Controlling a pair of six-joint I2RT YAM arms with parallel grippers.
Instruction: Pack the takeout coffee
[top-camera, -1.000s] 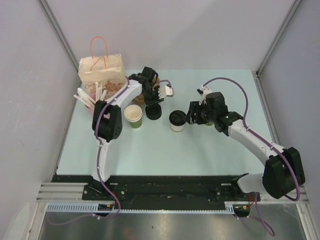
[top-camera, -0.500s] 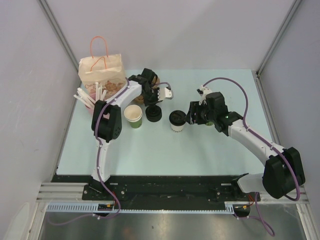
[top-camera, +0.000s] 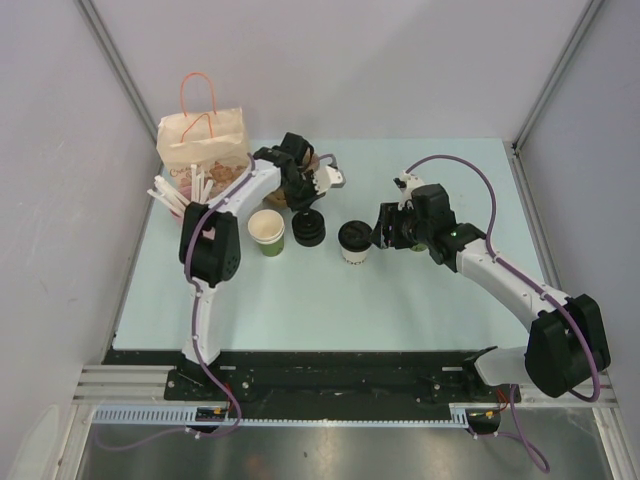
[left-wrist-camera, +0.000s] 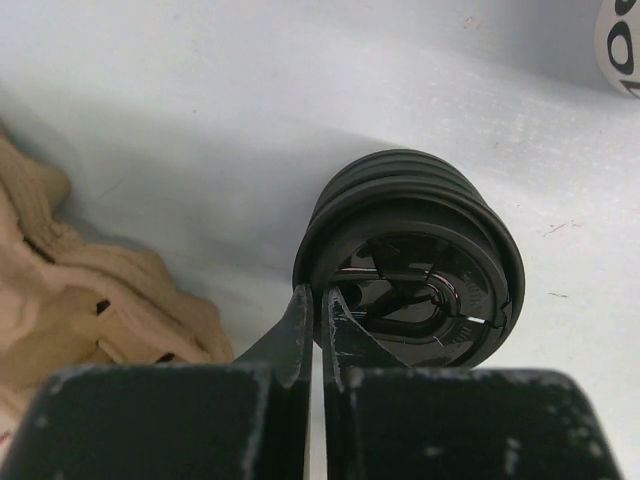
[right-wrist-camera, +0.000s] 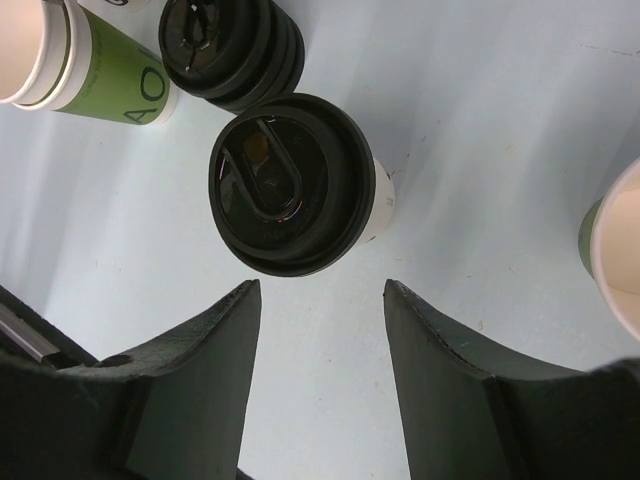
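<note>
A white-sided takeout coffee cup with a black lid (top-camera: 353, 240) (right-wrist-camera: 292, 183) stands mid-table. My right gripper (top-camera: 380, 236) (right-wrist-camera: 320, 290) sits just to its right, open, with the cup beyond its fingertips and untouched. To the cup's left is a stack of black lids (top-camera: 308, 229) (left-wrist-camera: 410, 250) (right-wrist-camera: 232, 48). My left gripper (top-camera: 303, 207) (left-wrist-camera: 315, 297) is shut, pinching the near rim of the top lid of that stack. An open green-sided cup without a lid (top-camera: 266, 232) (right-wrist-camera: 95, 75) stands left of the stack.
A brown paper bag with orange handles (top-camera: 203, 145) stands at the back left, with a pink cup of white straws (top-camera: 178, 200) in front of it. Beige crumpled material (left-wrist-camera: 90, 290) lies beside the lid stack. Another open cup (right-wrist-camera: 615, 250) shows at the right wrist view's edge.
My left gripper has shut on the rim of the top lid and its wrist has turned slightly. The right arm has barely moved.
</note>
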